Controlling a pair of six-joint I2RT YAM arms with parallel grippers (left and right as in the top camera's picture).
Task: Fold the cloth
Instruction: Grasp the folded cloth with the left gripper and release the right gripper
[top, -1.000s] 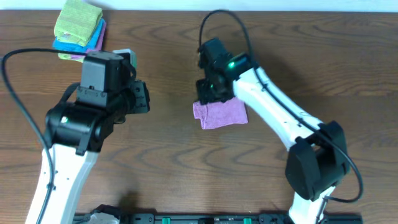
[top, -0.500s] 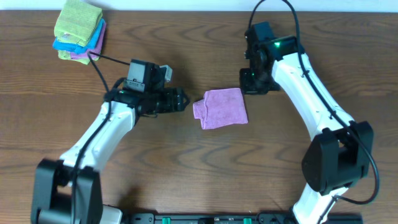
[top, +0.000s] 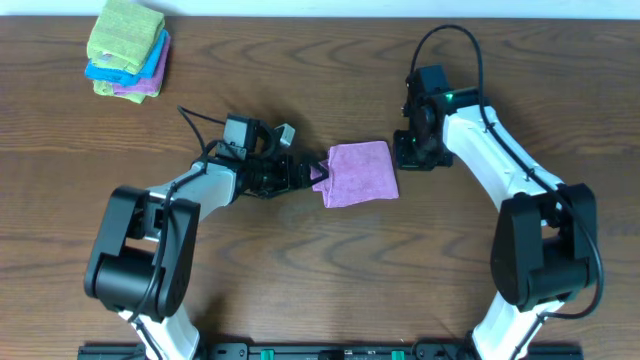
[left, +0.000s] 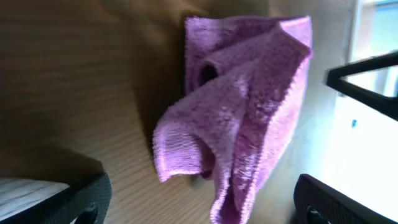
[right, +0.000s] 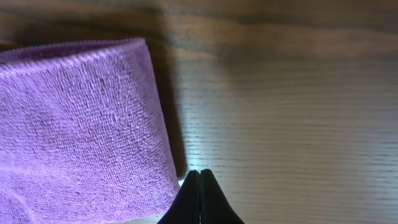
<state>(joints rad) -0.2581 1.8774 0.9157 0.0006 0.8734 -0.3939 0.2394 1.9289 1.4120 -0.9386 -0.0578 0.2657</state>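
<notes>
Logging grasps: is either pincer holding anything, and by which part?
Nothing is held. Left pincer open at the edge of the lilac microfibre cloth; right pincer shut, empty, beside it.

Lilac on the cloth (top: 362, 172), plain, with a fine ribbed texture — the table (top: 300, 280) is dark brown with streaky wood grain; the folded stack (top: 128, 50) shows yellow-green, bright blue, then purple — left arm (top: 200, 185) and right arm (top: 490, 160) white with black joints

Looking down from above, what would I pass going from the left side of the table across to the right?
stack of folded cloths → left gripper, open → lilac cloth → right gripper, shut
</notes>
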